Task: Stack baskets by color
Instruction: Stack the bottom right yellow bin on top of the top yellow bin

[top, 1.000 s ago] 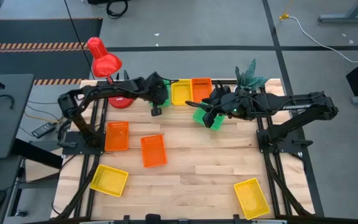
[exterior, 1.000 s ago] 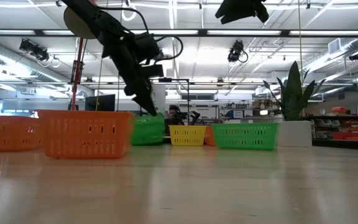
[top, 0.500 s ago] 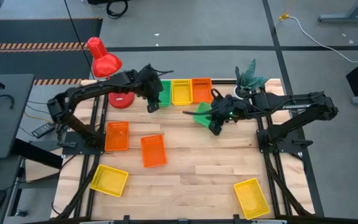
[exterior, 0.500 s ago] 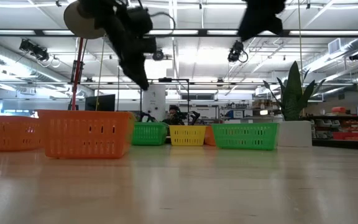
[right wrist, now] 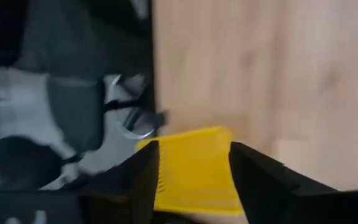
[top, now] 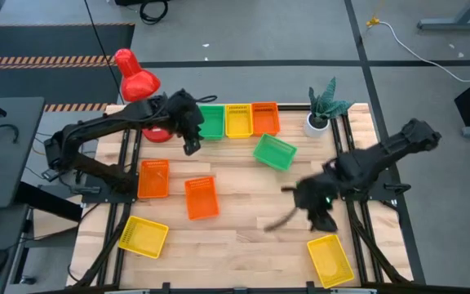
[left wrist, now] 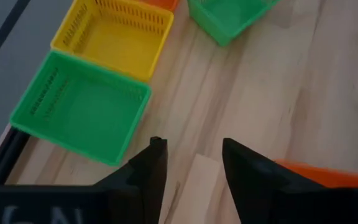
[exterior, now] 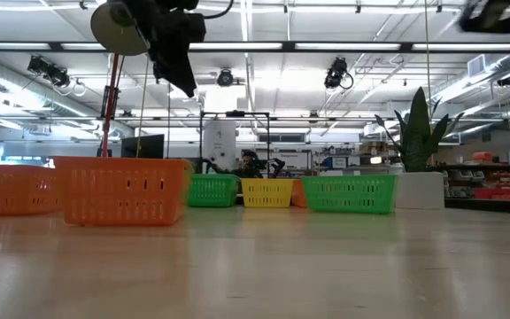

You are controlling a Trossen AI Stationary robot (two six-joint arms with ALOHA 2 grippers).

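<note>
A: Status? The left gripper hangs open and empty beside the green basket at the back row, next to a yellow basket.

B: The right gripper is also open, empty, above the near-right yellow basket. Recommended procedure: centre the fingers over one short wall, descend squarely, close on the rim, then lift level to avoid snagging the slots.

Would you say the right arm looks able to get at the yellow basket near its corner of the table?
Probably yes: the right hand, open and empty, hovers just beside that yellow basket, with nothing between them.
</note>
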